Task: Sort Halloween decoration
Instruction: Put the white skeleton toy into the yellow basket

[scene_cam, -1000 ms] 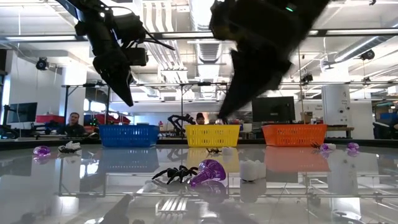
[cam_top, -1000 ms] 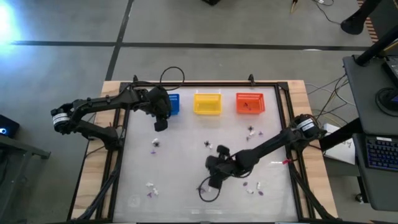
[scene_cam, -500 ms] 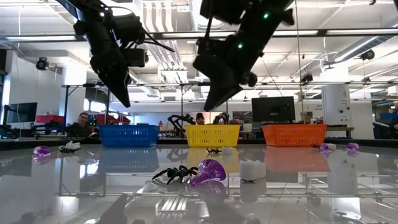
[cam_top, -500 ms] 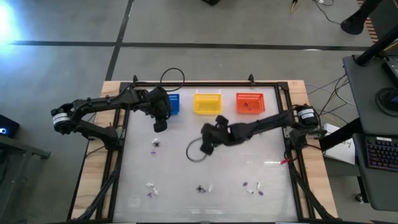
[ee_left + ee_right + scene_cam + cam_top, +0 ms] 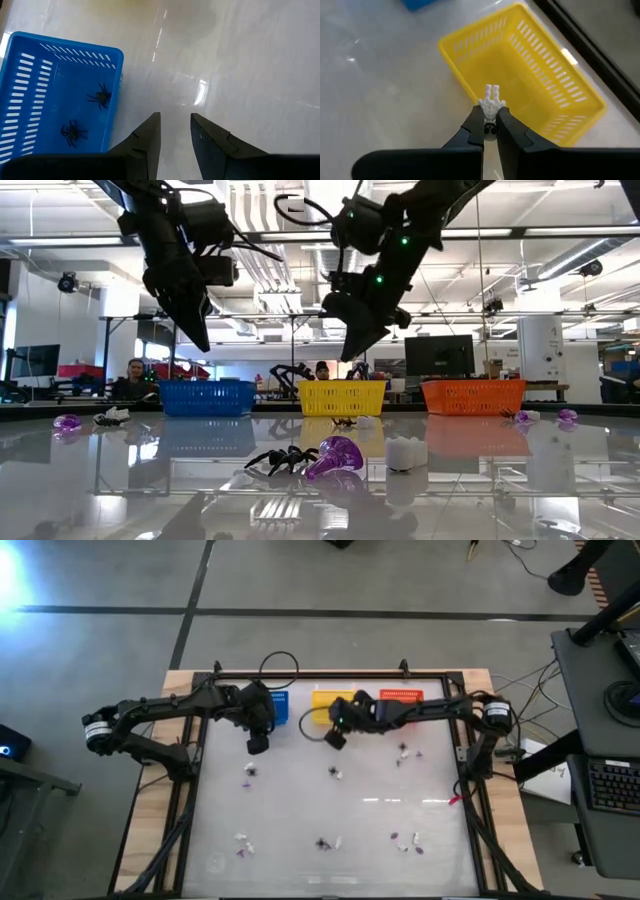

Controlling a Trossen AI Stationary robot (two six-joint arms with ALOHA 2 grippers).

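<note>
From above, the right gripper [image 5: 335, 737] hangs just off the yellow basket [image 5: 333, 698] at the table's [image 5: 300, 840] far edge; the left gripper [image 5: 257, 743] waits beside the blue basket [image 5: 279, 708].

At table height, loose trinkets [image 5: 335, 457] lie along the near edge.

The left wrist view shows two black spiders [image 5: 101, 95] in blue, fingers parted and empty.

The right wrist view shows a whitish skeleton piece [image 5: 491, 102] pinched over the yellow rim — carry it past the wall before letting go.

A small whitish trinket [image 5: 491, 104] is pinched between dark fingertips above the yellow basket's [image 5: 555, 100] near rim. Two black spiders [image 5: 100, 95] lie inside the blue basket [image 5: 30, 90]. Other tiny pieces [image 5: 334, 773] lie scattered on the table.
</note>
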